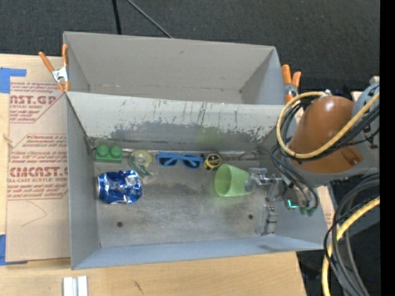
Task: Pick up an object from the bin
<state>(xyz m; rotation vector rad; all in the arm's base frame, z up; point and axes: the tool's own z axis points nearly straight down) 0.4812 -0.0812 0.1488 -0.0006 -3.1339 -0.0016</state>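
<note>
Green plastic cup (229,180) lies tipped in the grey metal bin (173,73), just beside my gripper (267,201), jaws spread wide and empty.

Floor (247,11): dark grey carpet is stretching across the top of the view.
Tabletop (185,276): pale wood is showing along the bottom edge.
Black rod (116,11): a thin dark bar is slanting over the carpet at upper left.
Light: even, soft brightness is falling from above.
</note>
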